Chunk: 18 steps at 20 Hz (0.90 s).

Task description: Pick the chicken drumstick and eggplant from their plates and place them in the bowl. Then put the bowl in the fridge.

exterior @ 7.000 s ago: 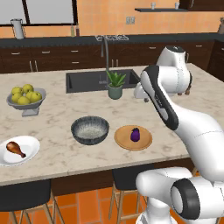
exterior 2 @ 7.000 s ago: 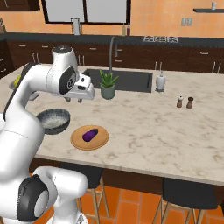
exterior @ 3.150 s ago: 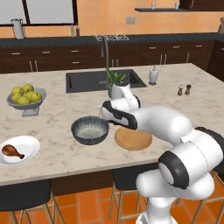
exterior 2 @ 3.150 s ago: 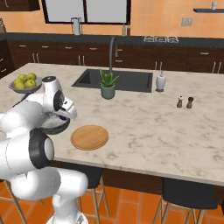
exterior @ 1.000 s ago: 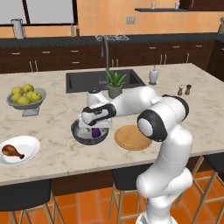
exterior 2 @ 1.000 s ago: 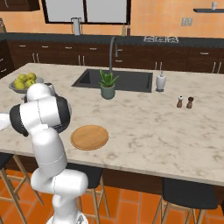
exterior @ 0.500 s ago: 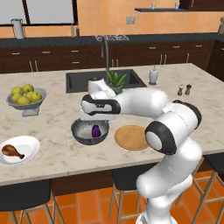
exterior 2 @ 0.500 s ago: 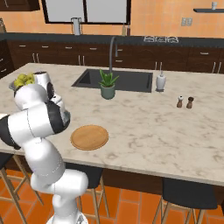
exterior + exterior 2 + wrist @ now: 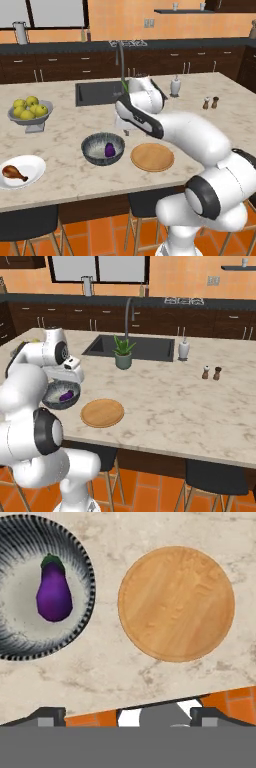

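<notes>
The gripper (image 9: 128,712), its jaws spread wide and holding nothing, hangs above the counter with the eggplant (image 9: 53,595) lying in the speckled bowl (image 9: 80,629) below-left of it and the wooden plate (image 9: 176,603) beside.

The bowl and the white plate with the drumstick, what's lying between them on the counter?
Nothing. In the left base view, only bare marble counter separates the bowl from the white plate.

Arm raised, tool (image 9: 128,714) open, empty
</notes>
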Tool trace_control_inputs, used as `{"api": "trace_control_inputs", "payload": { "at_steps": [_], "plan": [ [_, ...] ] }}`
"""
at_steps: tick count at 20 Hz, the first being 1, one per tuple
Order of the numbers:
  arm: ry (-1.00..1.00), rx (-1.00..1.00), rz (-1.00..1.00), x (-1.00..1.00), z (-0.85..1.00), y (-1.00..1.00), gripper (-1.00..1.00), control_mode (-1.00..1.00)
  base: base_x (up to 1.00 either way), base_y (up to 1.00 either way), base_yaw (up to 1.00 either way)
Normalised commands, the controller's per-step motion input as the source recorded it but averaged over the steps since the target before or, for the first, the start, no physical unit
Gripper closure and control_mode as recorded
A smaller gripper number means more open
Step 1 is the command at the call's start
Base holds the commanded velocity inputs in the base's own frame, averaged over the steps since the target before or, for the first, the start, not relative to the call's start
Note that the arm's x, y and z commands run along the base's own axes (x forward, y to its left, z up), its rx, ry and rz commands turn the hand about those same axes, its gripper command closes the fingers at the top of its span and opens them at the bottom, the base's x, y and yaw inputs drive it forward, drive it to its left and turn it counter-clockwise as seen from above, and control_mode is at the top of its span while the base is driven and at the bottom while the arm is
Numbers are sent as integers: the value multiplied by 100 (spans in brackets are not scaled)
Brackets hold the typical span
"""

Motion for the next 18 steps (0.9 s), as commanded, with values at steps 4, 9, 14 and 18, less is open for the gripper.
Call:
{"api": "trace_control_inputs", "payload": {
  "at_steps": [4, 9, 14, 18],
  "plan": [
    [3, 0, 1, -33, 55, -87, -100, -100, 0, 0, 0],
    [0, 0, 2, -82, 23, -42, -100, -100, 0, 0, 0],
    [-3, 0, 1, -100, 11, -19, -100, -100, 0, 0, 0],
    [0, 0, 0, -87, 9, -23, -100, -100, 0, 0, 0]
  ]
}}
